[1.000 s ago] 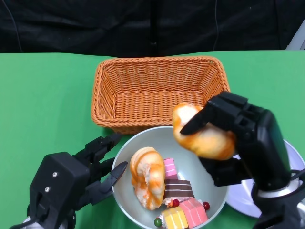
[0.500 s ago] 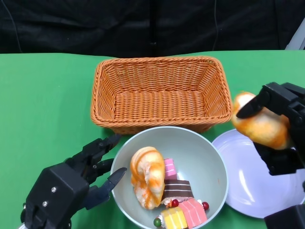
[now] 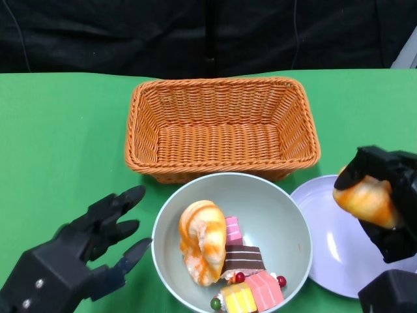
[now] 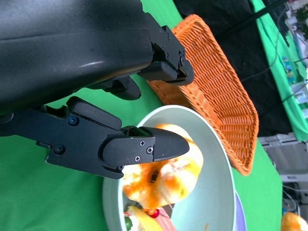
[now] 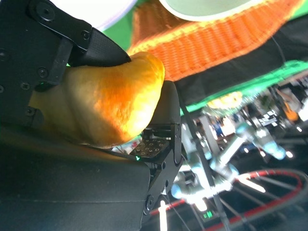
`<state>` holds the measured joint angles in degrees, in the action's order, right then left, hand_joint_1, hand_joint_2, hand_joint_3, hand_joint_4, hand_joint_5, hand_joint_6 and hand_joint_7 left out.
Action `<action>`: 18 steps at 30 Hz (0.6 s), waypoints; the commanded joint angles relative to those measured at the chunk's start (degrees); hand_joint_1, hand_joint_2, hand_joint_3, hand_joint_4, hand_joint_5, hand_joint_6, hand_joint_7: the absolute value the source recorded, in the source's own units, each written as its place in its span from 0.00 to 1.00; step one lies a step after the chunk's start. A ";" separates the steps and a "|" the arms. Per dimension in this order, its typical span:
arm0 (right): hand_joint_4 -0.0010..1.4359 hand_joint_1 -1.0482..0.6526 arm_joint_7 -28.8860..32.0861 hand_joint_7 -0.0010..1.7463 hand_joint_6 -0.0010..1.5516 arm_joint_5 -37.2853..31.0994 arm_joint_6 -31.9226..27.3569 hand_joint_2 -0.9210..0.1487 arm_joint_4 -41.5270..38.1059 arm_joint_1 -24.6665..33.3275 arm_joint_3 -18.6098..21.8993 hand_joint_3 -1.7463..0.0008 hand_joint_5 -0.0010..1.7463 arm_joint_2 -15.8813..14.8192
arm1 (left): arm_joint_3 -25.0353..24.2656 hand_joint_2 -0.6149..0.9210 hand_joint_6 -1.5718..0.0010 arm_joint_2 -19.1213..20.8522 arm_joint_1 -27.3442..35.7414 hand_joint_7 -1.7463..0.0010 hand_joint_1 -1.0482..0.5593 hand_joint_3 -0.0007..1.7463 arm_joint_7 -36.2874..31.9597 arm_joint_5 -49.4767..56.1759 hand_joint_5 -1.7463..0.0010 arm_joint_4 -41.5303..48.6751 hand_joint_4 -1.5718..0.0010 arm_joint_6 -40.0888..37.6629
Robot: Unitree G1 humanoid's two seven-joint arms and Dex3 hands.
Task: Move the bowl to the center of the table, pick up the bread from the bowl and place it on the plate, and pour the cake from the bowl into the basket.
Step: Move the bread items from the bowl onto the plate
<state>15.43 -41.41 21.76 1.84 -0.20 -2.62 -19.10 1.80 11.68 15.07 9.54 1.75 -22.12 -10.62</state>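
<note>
We're mid bread-to-plate: right hand (image 3: 384, 202) grips one bread (image 3: 365, 199) above the plate (image 3: 332, 251), left hand (image 3: 78, 244) spread and empty beside the bowl (image 3: 273, 195), so next we lower, let go, then fetch the second bread (image 3: 202, 241).

Right hand (image 3: 384, 202) holds bread roll (image 3: 366, 199) above lilac plate (image 3: 339, 251). Left hand (image 3: 71, 251) open, beside pale bowl (image 3: 273, 208) holding second roll (image 3: 202, 241), cake pieces (image 3: 251, 280). Wicker basket (image 3: 221, 127) behind, green worktop (image 3: 58, 143).
</note>
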 commanded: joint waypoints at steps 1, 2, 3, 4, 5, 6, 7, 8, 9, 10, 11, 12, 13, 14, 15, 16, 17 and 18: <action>0.69 0.62 -4.38 0.56 0.67 -1.11 -4.44 0.68 -0.78 -0.37 -0.97 0.17 0.91 -2.10 | -0.66 1.00 0.75 0.50 0.96 0.98 0.28 0.26 0.73 -0.64 0.75 -1.23 0.82 0.98; 0.57 0.57 -7.03 0.44 0.57 -1.54 -6.76 0.59 -0.21 -0.31 -1.52 0.30 0.75 -2.45 | -0.63 1.00 0.75 0.35 1.06 0.98 0.28 0.26 0.70 -0.69 0.75 -1.14 0.82 0.94; 0.56 0.55 -8.97 0.28 0.56 -1.79 -8.54 0.46 0.32 -0.25 -1.94 0.46 0.54 -2.70 | -0.60 1.00 0.75 0.26 1.13 0.98 0.28 0.26 0.68 -0.72 0.75 -1.09 0.82 0.91; 0.57 0.54 -12.73 0.19 0.57 -2.13 -11.16 0.41 1.34 0.00 -2.49 0.52 0.45 -3.32 | -0.47 1.00 0.75 0.17 1.27 0.98 0.28 0.26 0.62 -0.63 0.75 -1.19 0.82 0.91; 0.47 0.48 -15.86 0.10 0.49 -2.32 -13.35 0.29 2.35 0.22 -2.90 0.66 0.33 -3.78 | -0.38 1.00 0.75 0.14 1.34 0.98 0.28 0.26 0.59 -0.54 0.75 -1.28 0.82 0.93; 0.39 0.42 -18.20 0.05 0.40 -2.45 -15.10 0.13 3.21 0.38 -3.23 0.83 0.22 -4.10 | -0.32 1.00 0.75 0.12 1.39 0.98 0.28 0.26 0.57 -0.47 0.75 -1.35 0.82 0.95; 0.37 0.40 -21.22 0.03 0.37 -2.83 -17.37 0.07 4.25 0.67 -3.74 0.89 0.19 -4.50 | -0.26 1.00 0.75 0.10 1.51 0.98 0.28 0.26 0.52 -0.36 0.75 -1.38 0.82 1.11; 0.29 0.34 -23.42 0.01 0.30 -3.25 -19.18 0.03 5.06 0.89 -4.21 0.92 0.14 -4.78 | -0.25 1.00 0.75 0.12 1.56 0.98 0.27 0.26 0.56 -0.33 0.74 -1.18 0.82 1.43; 0.22 0.28 -25.23 0.01 0.23 -3.44 -20.75 0.01 5.79 1.10 -4.60 0.93 0.11 -4.94 | -0.24 1.00 0.75 0.15 1.59 0.98 0.27 0.26 0.61 -0.33 0.74 -0.98 0.82 1.70; 0.20 0.25 -26.83 0.00 0.20 -3.37 -22.17 0.01 6.53 1.30 -4.87 0.93 0.09 -5.02 | -0.22 1.00 0.74 0.19 1.64 0.98 0.27 0.26 0.66 -0.32 0.74 -0.90 0.82 1.86; 0.17 0.23 -27.72 0.00 0.18 -3.24 -23.09 0.00 7.07 1.41 -5.03 0.93 0.08 -5.06 | -0.21 1.00 0.74 0.21 1.67 0.98 0.27 0.26 0.69 -0.32 0.74 -0.85 0.82 1.95; 0.16 0.21 -28.28 0.00 0.16 -3.12 -23.79 0.00 7.49 1.47 -5.18 0.93 0.08 -5.11 | -0.19 1.00 0.74 0.22 1.69 0.98 0.27 0.26 0.70 -0.31 0.74 -0.84 0.82 2.00; 0.15 0.21 -29.87 0.00 0.16 -2.89 -24.51 0.00 8.00 1.58 -5.52 0.93 0.08 -5.57 | -0.19 1.00 0.74 0.21 1.69 0.98 0.27 0.26 0.76 -0.42 0.74 -0.98 0.82 1.73; 0.14 0.17 -31.33 0.00 0.13 -2.46 -25.05 0.00 8.43 1.68 -5.74 0.92 0.07 -5.94 | -0.15 1.00 0.74 0.28 1.72 0.98 0.27 0.26 0.82 -0.41 0.74 -1.06 0.82 1.60; 0.12 0.15 -32.39 0.00 0.12 -2.14 -25.47 0.00 8.77 1.75 -5.89 0.91 0.07 -6.21 | -0.12 1.00 0.74 0.33 1.74 0.98 0.27 0.26 0.87 -0.39 0.74 -1.12 0.82 1.51; 0.11 0.14 -33.77 0.00 0.11 -1.29 -26.23 0.00 9.41 1.87 -5.84 0.90 0.06 -6.17 | -0.10 1.00 0.74 0.38 1.80 0.98 0.27 0.26 0.94 -0.40 0.74 -1.05 0.82 1.59; 0.10 0.12 -34.58 0.00 0.10 -0.70 -26.80 0.00 9.87 1.94 -5.79 0.89 0.06 -6.07 | -0.11 1.00 0.74 0.42 1.85 0.98 0.27 0.26 0.99 -0.41 0.74 -0.97 0.82 1.71; 0.09 0.11 -35.13 0.00 0.10 -0.34 -27.25 0.00 10.22 1.98 -5.77 0.89 0.06 -6.02 | -0.12 1.00 0.74 0.43 1.87 0.98 0.27 0.26 1.02 -0.43 0.74 -0.92 0.82 1.77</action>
<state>-18.67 -42.82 -4.57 10.91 1.03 -8.44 -24.23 1.81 11.51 16.48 9.88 1.72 -22.72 -9.47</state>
